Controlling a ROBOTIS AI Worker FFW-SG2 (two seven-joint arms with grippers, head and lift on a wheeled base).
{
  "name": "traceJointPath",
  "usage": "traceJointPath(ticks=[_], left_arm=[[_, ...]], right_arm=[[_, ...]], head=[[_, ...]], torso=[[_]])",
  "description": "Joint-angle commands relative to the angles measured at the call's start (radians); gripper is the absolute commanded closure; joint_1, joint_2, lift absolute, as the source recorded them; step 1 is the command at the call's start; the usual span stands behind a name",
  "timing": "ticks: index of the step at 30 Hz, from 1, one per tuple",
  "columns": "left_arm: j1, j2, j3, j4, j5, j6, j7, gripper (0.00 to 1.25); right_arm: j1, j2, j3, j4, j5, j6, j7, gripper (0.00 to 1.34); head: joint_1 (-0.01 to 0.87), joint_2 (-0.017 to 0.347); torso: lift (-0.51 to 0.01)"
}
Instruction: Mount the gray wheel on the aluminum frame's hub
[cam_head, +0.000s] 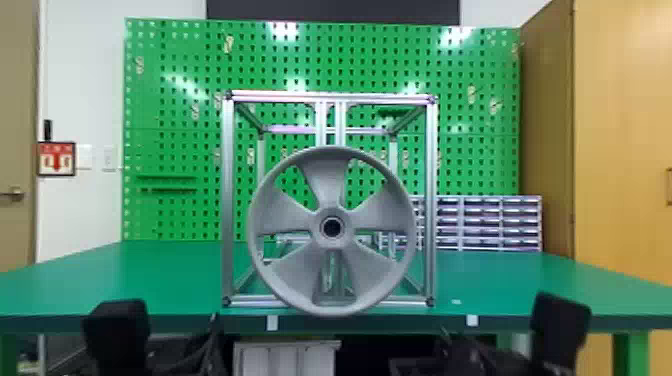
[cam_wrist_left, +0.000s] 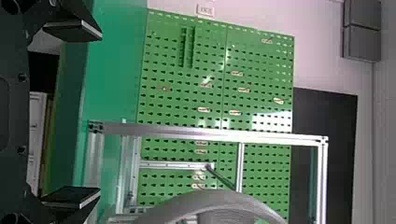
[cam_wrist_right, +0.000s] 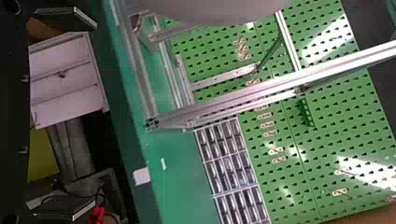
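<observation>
The gray wheel (cam_head: 287, 222) is upright at the middle of the aluminum frame's (cam_head: 228, 200) front, its centre bore facing me; the hub around it is visible. Low at the left of the head view is my left gripper (cam_head: 117, 330), and at the lower right my right gripper (cam_head: 560, 327); both are apart from the wheel. In the left wrist view my left gripper (cam_wrist_left: 84, 114) stands open and holds nothing, with the wheel's rim (cam_wrist_left: 210, 203) beyond it. My right gripper (cam_wrist_right: 84, 114) is also open and bare; part of the wheel (cam_wrist_right: 229, 9) shows past it.
The frame stands at the front edge of the green table (cam_head: 165, 280). Behind are a green pegboard (cam_head: 175, 125) and a rack of small drawers (cam_head: 480, 222). A white cabinet (cam_wrist_right: 67, 79) sits below the table, beyond my right gripper's fingers.
</observation>
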Motion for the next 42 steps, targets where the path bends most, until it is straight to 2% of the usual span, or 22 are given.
traceJointPath(ticks=[1, 7, 16, 20, 24, 29, 34, 38, 42], left_arm=[[0.06, 0.0, 0.023, -0.001, -0.03, 0.009, -0.021, 0.12], [0.137, 0.0, 0.053, -0.001, -0.075, 0.015, -0.087, 0.12], [0.225, -0.002, 0.113, -0.001, -0.137, 0.015, -0.18, 0.12], [0.26, -0.019, 0.147, 0.004, -0.182, -0.017, -0.213, 0.12], [0.289, -0.04, 0.19, 0.025, -0.208, -0.071, -0.252, 0.12], [0.32, -0.065, 0.247, 0.048, -0.242, -0.108, -0.337, 0.12], [0.341, -0.068, 0.267, 0.094, -0.243, -0.172, -0.377, 0.12], [0.352, -0.069, 0.282, 0.126, -0.245, -0.209, -0.415, 0.12], [0.364, -0.075, 0.282, 0.154, -0.243, -0.243, -0.423, 0.12]], right_arm=[[0.087, -0.001, -0.013, -0.001, 0.058, -0.045, 0.022, 0.0], [0.196, -0.001, -0.043, -0.001, 0.095, -0.111, 0.048, 0.0], [0.309, 0.006, -0.044, 0.014, 0.223, -0.243, 0.097, 0.0], [0.349, 0.009, -0.038, 0.054, 0.237, -0.338, 0.099, 0.0], [0.372, 0.017, -0.024, 0.091, 0.265, -0.413, 0.099, 0.0], [0.387, 0.026, -0.01, 0.118, 0.346, -0.474, 0.099, 0.0], [0.398, 0.037, -0.003, 0.155, 0.383, -0.511, 0.099, 0.0], [0.409, 0.039, 0.02, 0.212, 0.383, -0.611, 0.099, 0.0], [0.429, 0.051, 0.028, 0.227, 0.389, -0.64, 0.099, 0.0]], head=[[-0.005, 0.006], [-0.005, 0.006], [-0.005, 0.006], [-0.005, 0.006], [-0.005, 0.006], [-0.005, 0.006], [-0.005, 0.006], [-0.005, 0.006], [-0.005, 0.006]], torso=[[-0.499], [-0.499], [-0.499], [-0.499], [-0.499], [-0.499], [-0.499], [-0.499], [-0.499]])
